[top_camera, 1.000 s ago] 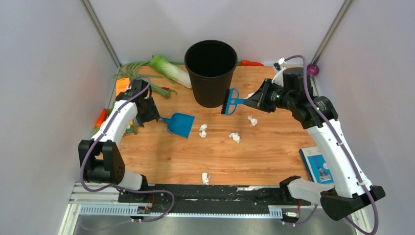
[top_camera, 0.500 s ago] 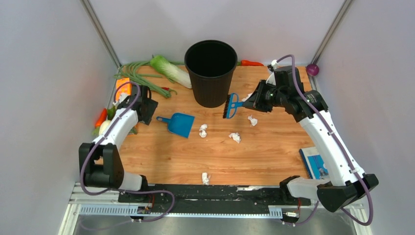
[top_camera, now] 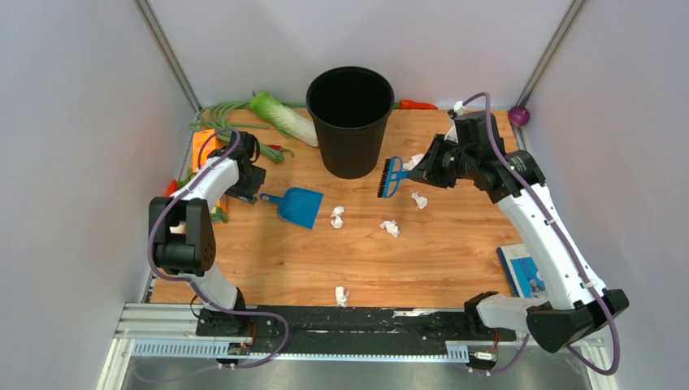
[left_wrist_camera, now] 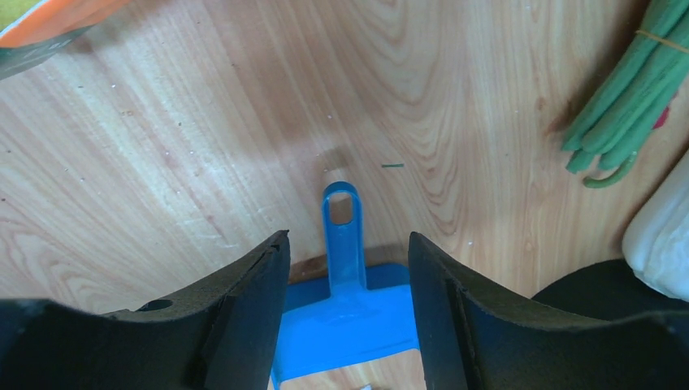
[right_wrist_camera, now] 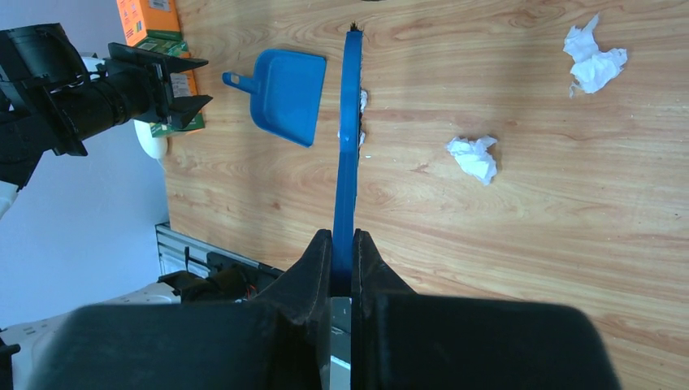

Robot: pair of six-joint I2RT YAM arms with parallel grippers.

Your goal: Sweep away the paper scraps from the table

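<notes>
my gripper (left_wrist_camera: 347, 241) is spread wide above the table (left_wrist_camera: 187, 122). the blue dustpan (left_wrist_camera: 351, 318) lies below, its looped handle between my fingers (left_wrist_camera: 244, 313), touching neither. green stalks (left_wrist_camera: 626, 97) lie far right, and an orange box (left_wrist_camera: 49, 20) shows top left.

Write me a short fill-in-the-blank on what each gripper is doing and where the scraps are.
The right gripper is shut on the blue ____.
The left gripper is ____, its fingers either side of the dustpan handle.
The paper scraps lie on the wooden ____.
Missing: brush; open; table.
</notes>
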